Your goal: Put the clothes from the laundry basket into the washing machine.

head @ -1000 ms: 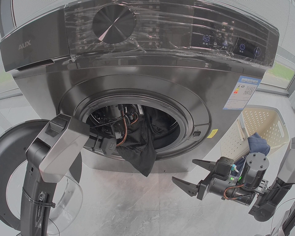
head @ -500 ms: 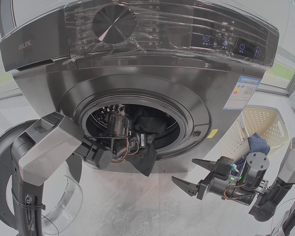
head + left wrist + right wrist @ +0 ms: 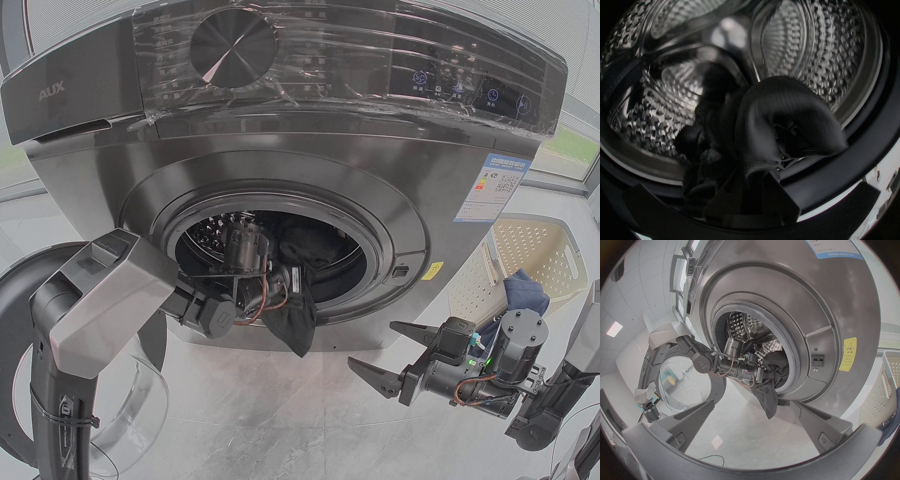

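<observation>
- The left gripper (image 3: 761,376) is seen at the open mouth of the washing machine (image 3: 375,187), centre frame, against a black garment (image 3: 294,319) draped over the lip; it grips the garment.
- The right gripper (image 3: 372,345), lower right, is held wide open and empty.
- A blue garment (image 3: 525,290) is seen in the laundry basket (image 3: 550,244), far right.
- A blue-and-white label (image 3: 494,187) and a yellow sticker (image 3: 432,270) are fixed to the machine's front.

Left hand (image 3: 297,286) front end buried in black garment (image 3: 294,322) at washing machine (image 3: 375,187) mouth; it grips the garment. Laundry basket (image 3: 550,250) partly behind machine & right arm (image 3: 584,350); blue garment (image 3: 525,292) in it half covered. Door (image 3: 15,294) cut by head view's left edge.
</observation>
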You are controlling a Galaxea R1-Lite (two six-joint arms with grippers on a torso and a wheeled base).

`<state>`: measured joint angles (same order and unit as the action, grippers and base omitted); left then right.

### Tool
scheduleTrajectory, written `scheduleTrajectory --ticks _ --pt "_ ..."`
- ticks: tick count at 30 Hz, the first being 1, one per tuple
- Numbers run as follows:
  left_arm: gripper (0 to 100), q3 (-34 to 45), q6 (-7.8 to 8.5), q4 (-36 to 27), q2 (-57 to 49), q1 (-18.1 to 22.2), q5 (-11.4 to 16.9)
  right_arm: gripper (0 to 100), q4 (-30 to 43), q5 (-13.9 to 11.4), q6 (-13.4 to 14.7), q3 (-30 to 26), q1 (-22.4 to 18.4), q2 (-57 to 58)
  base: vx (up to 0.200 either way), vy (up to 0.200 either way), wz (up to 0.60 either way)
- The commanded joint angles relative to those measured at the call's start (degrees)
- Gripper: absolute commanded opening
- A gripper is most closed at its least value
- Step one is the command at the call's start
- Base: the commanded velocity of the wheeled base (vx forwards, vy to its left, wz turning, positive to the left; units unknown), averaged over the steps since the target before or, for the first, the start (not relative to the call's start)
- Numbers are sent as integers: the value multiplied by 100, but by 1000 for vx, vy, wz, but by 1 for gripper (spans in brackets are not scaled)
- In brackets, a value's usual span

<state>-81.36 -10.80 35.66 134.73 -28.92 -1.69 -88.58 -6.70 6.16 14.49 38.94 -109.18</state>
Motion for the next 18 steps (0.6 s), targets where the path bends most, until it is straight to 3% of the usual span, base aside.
scheduleTrajectory --ticks 1,5,11,12,18 --pt "0 -838 -159 257 405 88 -200 100 -10 3 0 10 0 2 0 0 0" --pt "0 -1743 -309 512 730 202 -507 100 -10 3 0 27 -9 -7 0 0 0" --pt "0 -2086 -326 653 836 246 -578 100 -10 3 0 53 -9 -7 0 0 0" --pt "100 -2015 -335 635 809 237 -578 100 -10 3 0 45 -9 -7 0 0 0" --pt "100 -1207 -344 530 502 105 -481 100 -10 3 0 53 0 -7 0 0 0"
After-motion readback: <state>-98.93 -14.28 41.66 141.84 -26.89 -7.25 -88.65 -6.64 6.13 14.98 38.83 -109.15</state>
